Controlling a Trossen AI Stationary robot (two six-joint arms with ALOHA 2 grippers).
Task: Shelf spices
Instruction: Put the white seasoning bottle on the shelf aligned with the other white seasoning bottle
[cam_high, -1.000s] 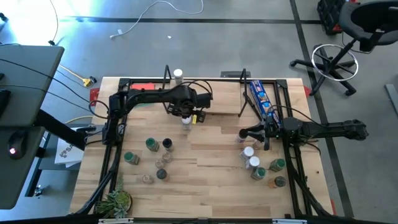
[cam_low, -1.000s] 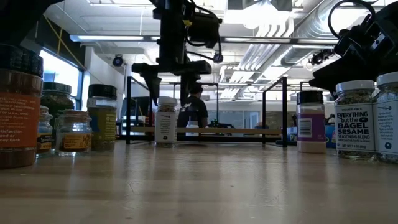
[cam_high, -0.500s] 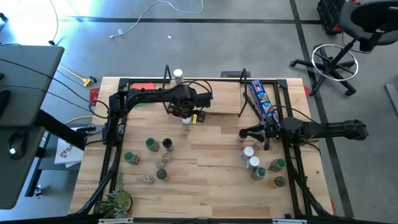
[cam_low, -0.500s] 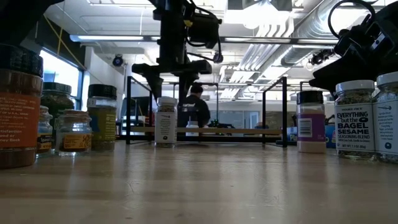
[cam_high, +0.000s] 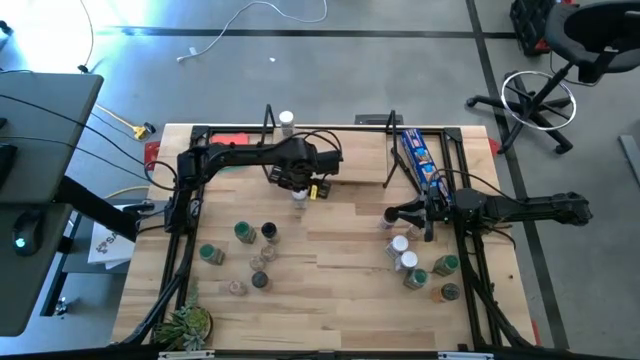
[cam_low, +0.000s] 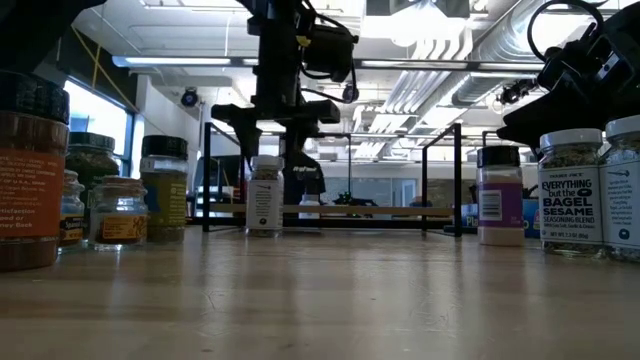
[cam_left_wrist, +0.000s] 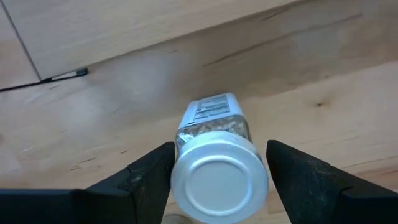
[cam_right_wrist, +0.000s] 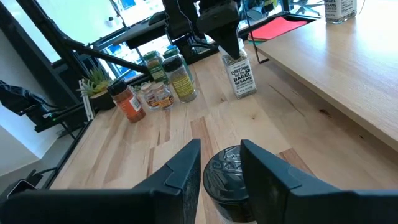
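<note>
A white-lidded spice jar (cam_left_wrist: 214, 118) stands upright on the table's middle, in front of the shelf (cam_high: 340, 150), a wooden board in a black wire frame at the far edge. My left gripper (cam_low: 266, 150) points down over the jar, part open around its lid. Another white-lidded jar (cam_high: 287, 122) stands on the shelf's left end. My right gripper (cam_right_wrist: 219, 168) waits open at the right, above and short of a black-lidded jar (cam_right_wrist: 227, 183) that stands on the table. My left gripper has the jar's white lid (cam_left_wrist: 181, 171) between its two fingers, one on each side of the rim. The fingers come from above, pointing down. The jar stays upright with its base on the table (cam_low: 264, 232).
Several jars stand at the near left (cam_high: 245, 255) and several more at the near right (cam_high: 420, 265). A blue packet (cam_high: 420, 160) lies to the right of the shelf, a red card (cam_high: 230, 140) at its left. A small plant (cam_high: 185, 325) sits at the near left corner.
My left gripper's fingers have closed in from either side toward the jar's lid. The arm has kept its place, and the jar stands on the table as before.
</note>
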